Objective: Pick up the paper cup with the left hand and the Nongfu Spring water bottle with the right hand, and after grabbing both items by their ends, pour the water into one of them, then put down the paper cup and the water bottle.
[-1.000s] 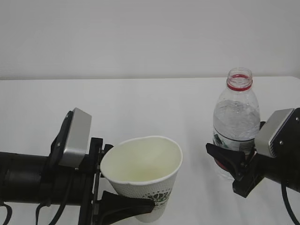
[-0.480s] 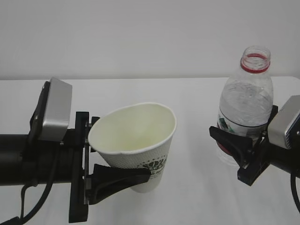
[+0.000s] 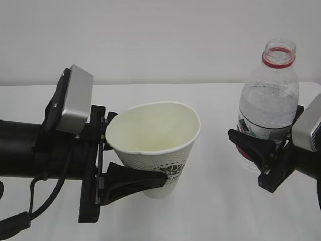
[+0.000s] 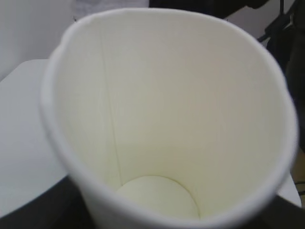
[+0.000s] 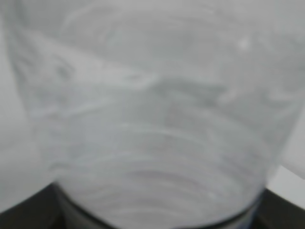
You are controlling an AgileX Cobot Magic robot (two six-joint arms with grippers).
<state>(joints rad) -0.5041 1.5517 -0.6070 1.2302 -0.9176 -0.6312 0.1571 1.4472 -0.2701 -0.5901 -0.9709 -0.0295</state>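
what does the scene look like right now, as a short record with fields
left gripper: shut on the paper cup, fingers low on its body
paper cup: held off the table, rim squeezed out of round, tilted slightly, inside empty and dry
right gripper: shut on the Nongfu Spring water bottle at its label
bottle: upright, capless, red neck ring
pouring: not yet begun

One small white tapered paper cup (image 3: 155, 150) with a dark green logo. One tall clear ribbed plastic bottle (image 3: 268, 95), capless, red ring at its neck. Two black grippers, left gripper (image 3: 118, 165) and right gripper (image 3: 261, 153). One white table (image 3: 210, 110).
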